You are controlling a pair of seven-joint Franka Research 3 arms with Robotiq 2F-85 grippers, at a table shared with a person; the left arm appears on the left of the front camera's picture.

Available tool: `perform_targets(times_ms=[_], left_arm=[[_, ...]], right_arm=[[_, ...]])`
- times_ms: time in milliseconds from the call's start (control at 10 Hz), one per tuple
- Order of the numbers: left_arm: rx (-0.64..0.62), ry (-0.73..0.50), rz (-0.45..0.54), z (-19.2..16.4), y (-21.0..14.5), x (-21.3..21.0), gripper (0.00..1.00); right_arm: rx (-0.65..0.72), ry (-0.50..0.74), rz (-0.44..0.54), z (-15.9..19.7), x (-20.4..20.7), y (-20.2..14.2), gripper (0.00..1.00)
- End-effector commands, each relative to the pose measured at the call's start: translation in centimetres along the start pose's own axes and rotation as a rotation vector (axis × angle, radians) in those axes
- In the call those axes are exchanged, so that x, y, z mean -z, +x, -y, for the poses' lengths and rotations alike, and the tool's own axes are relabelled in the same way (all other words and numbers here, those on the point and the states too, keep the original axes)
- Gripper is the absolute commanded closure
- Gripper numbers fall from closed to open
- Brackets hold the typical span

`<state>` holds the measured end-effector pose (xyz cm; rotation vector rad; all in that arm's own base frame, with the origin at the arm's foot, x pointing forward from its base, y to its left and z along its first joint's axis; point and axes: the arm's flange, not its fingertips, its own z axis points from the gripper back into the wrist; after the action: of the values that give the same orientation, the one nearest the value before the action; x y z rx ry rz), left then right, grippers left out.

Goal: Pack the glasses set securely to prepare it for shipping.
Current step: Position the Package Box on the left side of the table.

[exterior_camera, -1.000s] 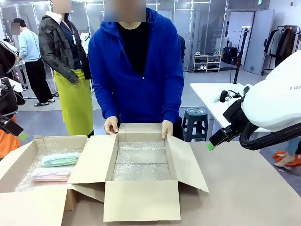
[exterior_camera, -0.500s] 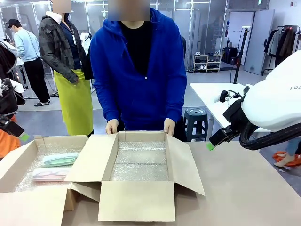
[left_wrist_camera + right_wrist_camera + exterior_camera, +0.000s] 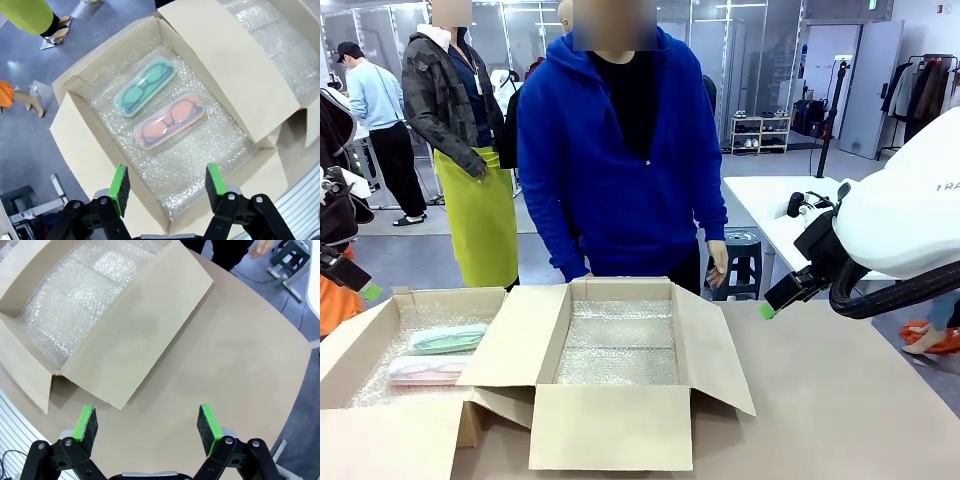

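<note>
The glasses set lies in the left cardboard box [image 3: 360, 340] on bubble wrap: a mint green case [image 3: 447, 339] [image 3: 144, 86] and, beside it, a pale pink case [image 3: 428, 371] [image 3: 170, 120]. My left gripper [image 3: 167, 182] hovers open above that box, with both cases ahead of its green pads and nothing between them. Over bare table beside the centre box's flap [image 3: 135, 335], my right gripper [image 3: 148, 422] is open and holds nothing. Its green pad tip [image 3: 767, 310] shows at the right in the front view.
A second open cardboard box [image 3: 620, 400], lined with bubble wrap [image 3: 618, 345], stands mid-table with its flaps spread. A person in a blue hoodie [image 3: 620, 160] stands at the far edge, one hand [image 3: 717, 262] hanging free. Bare table [image 3: 840, 400] lies to the right.
The person has let go of the centre box's far flap, straightened up and drawn both hands back. The box slid slightly to the left. Neither arm has moved.
</note>
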<state>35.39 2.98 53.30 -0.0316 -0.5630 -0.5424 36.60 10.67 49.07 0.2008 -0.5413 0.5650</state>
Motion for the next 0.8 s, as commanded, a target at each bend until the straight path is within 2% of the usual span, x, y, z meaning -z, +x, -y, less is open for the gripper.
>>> perform_targets(times_ms=[0,700], left_arm=[[-0.018,0.016,0.0,0.12,0.12,-0.15,0.23],[-0.018,0.016,0.0,0.12,0.12,-0.15,0.23]], right_arm=[[0.02,-0.003,-0.007,-0.44,-0.06,-0.07,0.0],[0.02,-0.003,-0.007,-0.44,-0.06,-0.07,0.0]])
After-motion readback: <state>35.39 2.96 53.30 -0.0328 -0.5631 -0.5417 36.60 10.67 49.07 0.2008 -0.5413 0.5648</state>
